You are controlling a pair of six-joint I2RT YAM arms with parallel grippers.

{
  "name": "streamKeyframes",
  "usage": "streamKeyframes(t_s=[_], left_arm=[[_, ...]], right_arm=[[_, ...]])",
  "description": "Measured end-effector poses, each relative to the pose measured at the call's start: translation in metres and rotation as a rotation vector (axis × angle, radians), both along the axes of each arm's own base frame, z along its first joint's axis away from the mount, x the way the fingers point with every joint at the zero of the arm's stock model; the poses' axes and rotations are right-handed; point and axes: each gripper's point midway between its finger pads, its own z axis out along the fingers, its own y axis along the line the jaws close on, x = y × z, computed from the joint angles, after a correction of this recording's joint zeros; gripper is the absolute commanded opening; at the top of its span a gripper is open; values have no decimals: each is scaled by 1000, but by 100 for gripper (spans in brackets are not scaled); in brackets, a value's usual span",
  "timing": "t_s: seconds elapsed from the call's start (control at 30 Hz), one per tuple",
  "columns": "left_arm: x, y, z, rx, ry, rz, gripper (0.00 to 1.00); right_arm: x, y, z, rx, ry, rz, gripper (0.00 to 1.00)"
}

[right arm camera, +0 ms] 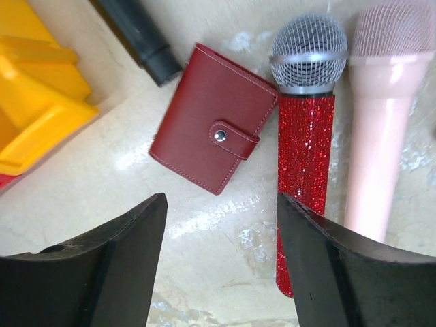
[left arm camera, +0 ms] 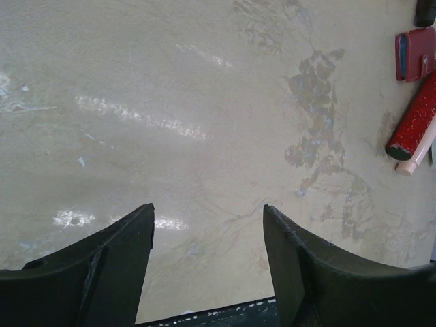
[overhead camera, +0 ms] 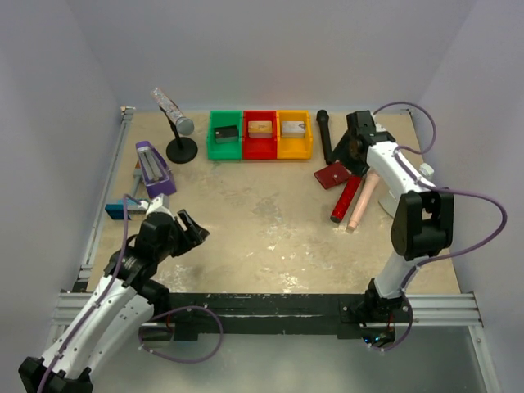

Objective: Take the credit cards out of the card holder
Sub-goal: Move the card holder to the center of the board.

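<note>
Card holder: dark red wallet (right arm camera: 212, 126), closed, tab strap snapped over its front, lying flat on the table (overhead camera: 270, 221), at 2 o'clock from the table's middle in the top view.
Right gripper: hovers (right arm camera: 221, 204) over the table with fingers spread and nothing between them; the card holder lies just past the fingertips at 12 o'clock in the right wrist view.
Red glitter microphone: (right arm camera: 306, 157) just beside the card holder at 3 o'clock.
Pink microphone: (right arm camera: 381, 116) alongside the red one, farther toward 3 o'clock.
Black microphone: (right arm camera: 139, 34) near the card holder's corner at 11 o'clock.
Yellow bin: (right arm camera: 34, 102) at 9 o'clock, last in a row of 3 with the red bin (overhead camera: 260, 135) and green bin (overhead camera: 225, 135).
Left gripper: (left arm camera: 208, 214) fingers spread, empty, over bare table at 8 o'clock, well apart from the card holder.
</note>
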Motion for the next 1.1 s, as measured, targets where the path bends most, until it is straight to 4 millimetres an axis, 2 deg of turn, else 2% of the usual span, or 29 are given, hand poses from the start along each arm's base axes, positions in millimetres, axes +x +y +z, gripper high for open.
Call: streamKeyframes(t_s=[0.1,0.23,0.33,0.47,0.5,0.63,0.77,0.83,1.0,1.1], left_arm=[[8,-14,-4,6,20,-49,71],[21,-48,2,52,51,-165,74],[42,-84,20,64,30,-252,77],[84,-133,43,14,-25,-315,79],[94,-145,46,-3,-33,-325,85],[129,-189,51,-88,-38,-358,87],[157,-239,50,-186,-23,-389,87],[164,-267,48,-227,-21,-414,85],[165,-335,45,-306,-14,-483,77],[162,-356,35,-347,1,-487,76]], right_arm=[[1,-3,24,-24,-65,39,72],[-7,-5,50,-36,-136,69,74],[-26,-5,59,-31,-168,86,74],[-63,-3,70,5,-213,104,75],[-72,-2,74,21,-229,109,75],[-111,5,84,83,-294,139,74],[-140,11,95,131,-349,179,74],[-152,14,100,147,-368,198,74],[-183,17,104,183,-403,236,74],[-199,19,102,198,-408,261,74]])
